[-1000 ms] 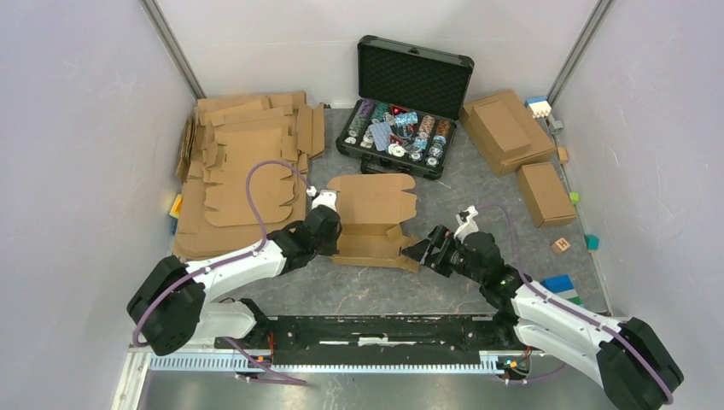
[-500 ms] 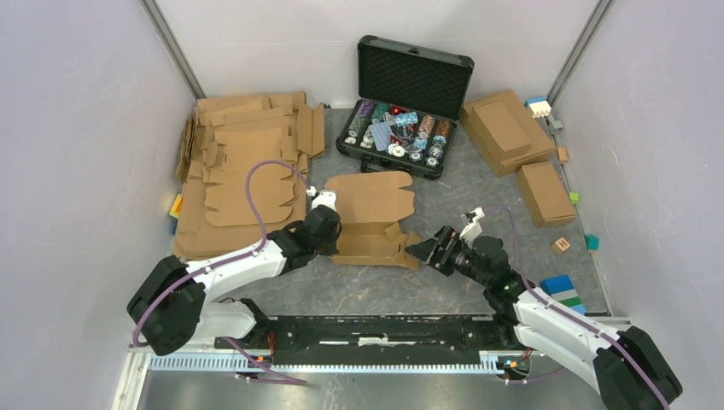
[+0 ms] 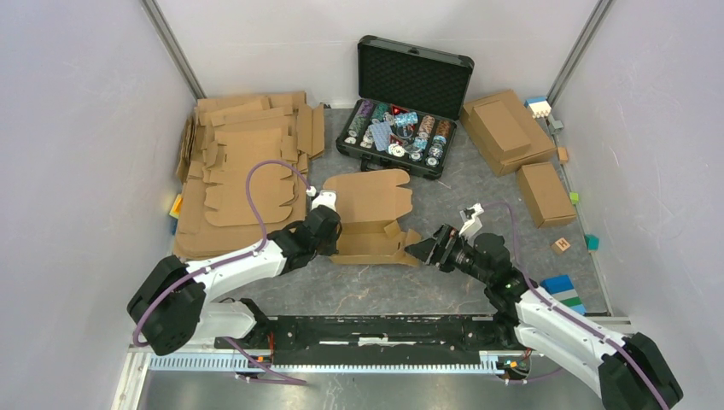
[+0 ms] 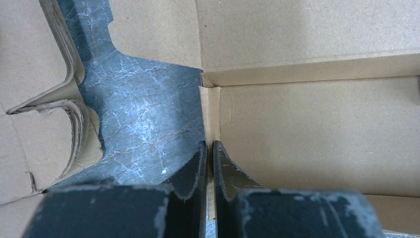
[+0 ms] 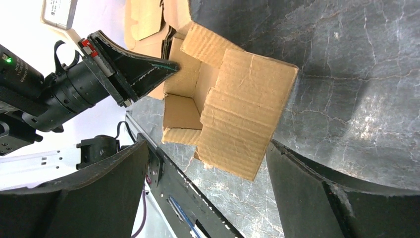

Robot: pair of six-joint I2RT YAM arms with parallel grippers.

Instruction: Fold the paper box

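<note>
The paper box (image 3: 369,224) is a half-folded brown cardboard blank in the middle of the table, its lid flap lying flat toward the black case. My left gripper (image 3: 330,232) is shut on the box's left side wall (image 4: 210,119); one finger is inside the box, one outside. My right gripper (image 3: 421,248) is open and sits just right of the box. In the right wrist view the box's right end flap (image 5: 241,116) stands between the spread fingers (image 5: 297,183) without touching them.
A stack of flat cardboard blanks (image 3: 243,166) lies at the left. An open black case (image 3: 401,120) with small parts stands at the back. Two closed brown boxes (image 3: 504,128) (image 3: 545,193) and small coloured blocks (image 3: 563,286) are at the right.
My right gripper has stayed at the box's right end and lifted a little. The box's right flap now stands more upright. My left gripper has kept its hold.
</note>
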